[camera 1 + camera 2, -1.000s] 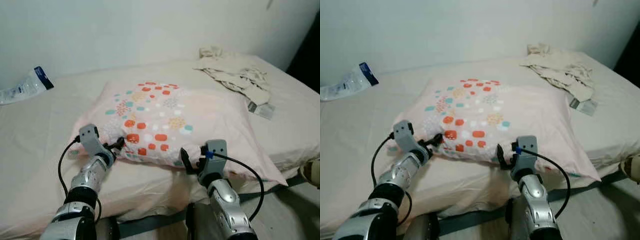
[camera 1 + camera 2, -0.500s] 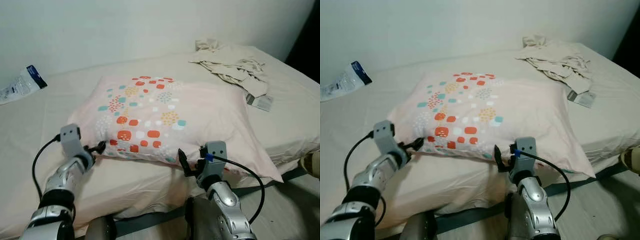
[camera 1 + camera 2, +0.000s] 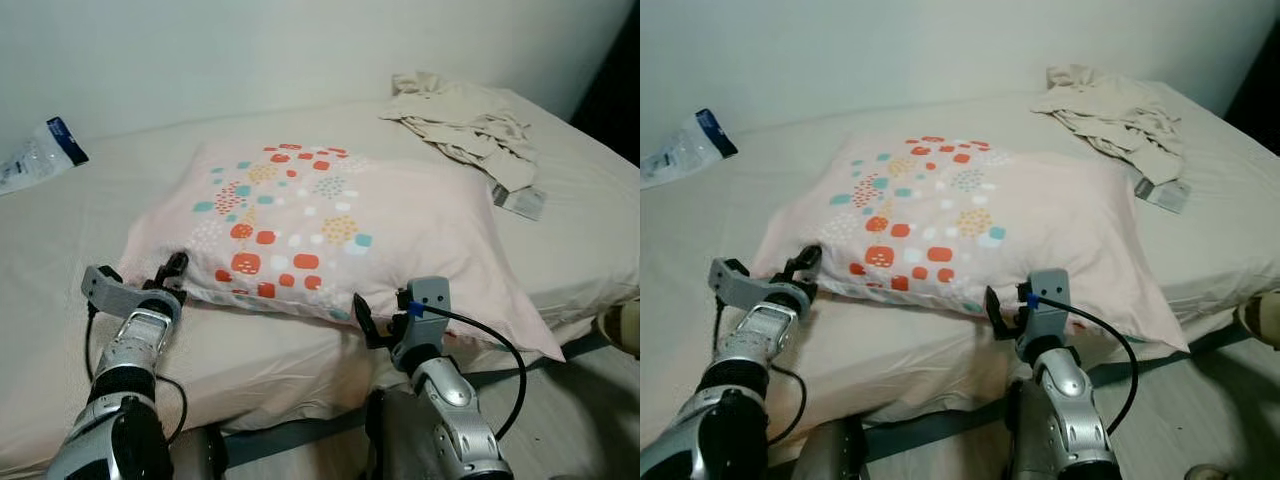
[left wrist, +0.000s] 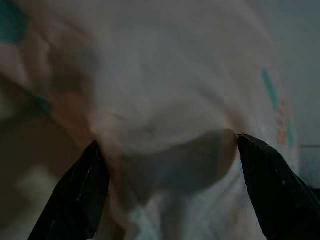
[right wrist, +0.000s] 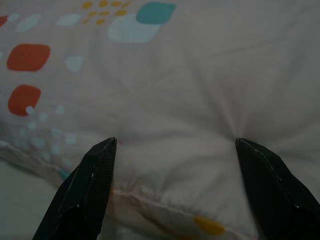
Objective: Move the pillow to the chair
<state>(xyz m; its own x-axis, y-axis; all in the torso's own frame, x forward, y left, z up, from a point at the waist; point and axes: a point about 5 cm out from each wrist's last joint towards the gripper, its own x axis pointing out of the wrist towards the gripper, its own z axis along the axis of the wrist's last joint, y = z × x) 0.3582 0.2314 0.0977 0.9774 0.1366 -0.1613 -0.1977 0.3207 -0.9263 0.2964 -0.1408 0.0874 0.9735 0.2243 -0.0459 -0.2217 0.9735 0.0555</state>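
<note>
Now, pillow (image 3: 340, 225): lies flat in the middle of the bed (image 3: 70, 250), printed side up.
Left hand (image 3: 170, 272): at the pillow's near left corner, fingers spread wide with pillow fabric between them.
Right hand (image 3: 378, 322): at the pillow's near edge, fingers wide apart against the cover.
Clothes (image 3: 460, 120): crumpled at the bed's far right.
Packet (image 3: 35, 155): far left on the bed.

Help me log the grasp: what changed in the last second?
The left gripper slid leftward along the pillow toward its near left corner, fingers spread against the edge. The right gripper stayed open at the pillow's front edge. Nothing is clamped or lifted; the pillow lies on the bed.
</note>
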